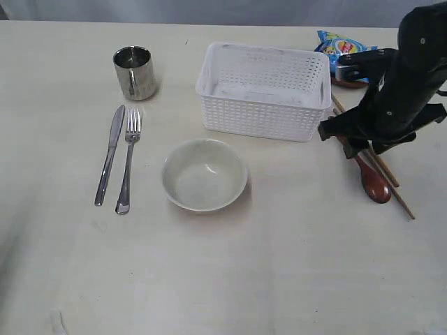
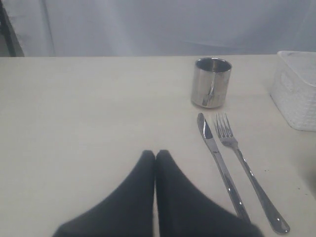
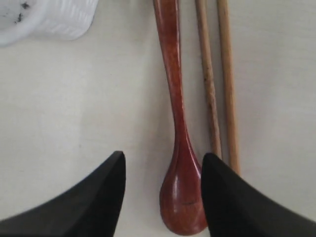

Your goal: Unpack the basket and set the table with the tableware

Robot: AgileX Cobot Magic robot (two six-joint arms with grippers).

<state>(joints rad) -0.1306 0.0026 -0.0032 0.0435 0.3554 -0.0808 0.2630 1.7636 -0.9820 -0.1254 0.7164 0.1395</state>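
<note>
Now note basket (image 1: 262, 94) apparently empty: steel cup (image 1: 135, 72), knife (image 1: 110, 153), fork (image 1: 128, 160) left of it, white bowl (image 1: 204, 174) in front, wooden spoon (image 1: 374, 183) and chopsticks (image 1: 391, 183) right, below the spread right gripper (image 3: 164, 158). Note left gripper (image 2: 155, 154) pressed together. Judge setting nearly complete.

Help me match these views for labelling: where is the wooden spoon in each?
Exterior: wooden spoon right of the basket, beside the chopsticks.
Left wrist: not in it.
Right wrist: between the right gripper's open jaws.
Shared landmark: the basket, in all three.
</note>
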